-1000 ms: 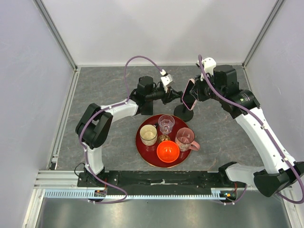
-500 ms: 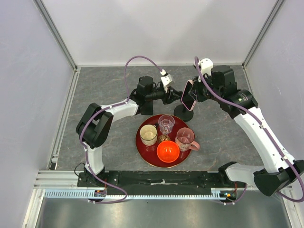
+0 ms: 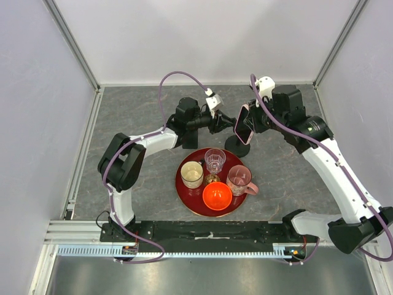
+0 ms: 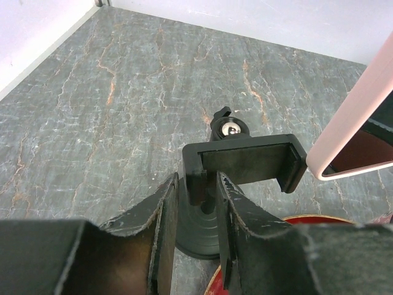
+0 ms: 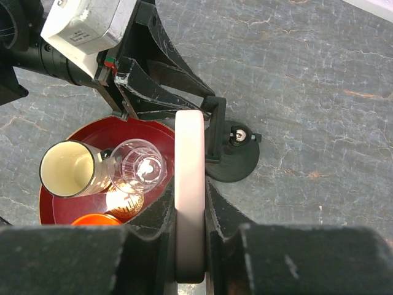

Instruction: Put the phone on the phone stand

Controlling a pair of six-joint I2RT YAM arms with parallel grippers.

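**A:** Where is the phone (image 3: 243, 129)?

**B:** Off the table, on edge and tilted, just far of the red tray (image 3: 178, 184). The right gripper (image 3: 254, 123) has it pinched: in the right wrist view both fingers press its pink sides. It hangs right over the phone stand (image 3: 238, 147).

**A:** Seated yet?

**B:** No. From the left wrist, the phone's lower corner (image 4: 344, 160) sits just right of the stand's clamp head (image 4: 250, 161), seemingly a little apart, and the cradle is bare. I judge the pickup and carry done; lining up, sliding in and letting go remain.

**A:** And the stand?

**B:** Upright on its disc base. The left gripper (image 4: 196, 195) has its fingers part open around the thin post just under the head, apparently to brace it.

**A:** Any change over the last second?

**B:** Small. The phone and right wrist have edged a touch left and down, closer to the head. The left arm has barely shifted, its fingers not clamped on the post. The stand's base hasn't moved.

**A:** Anything nearby?

**B:** On the tray, just near of the stand: a wine glass (image 3: 215, 161), a cream cup (image 3: 191, 174), a pink mug (image 3: 239, 180) and an orange bowl (image 3: 217, 196), all where they were.
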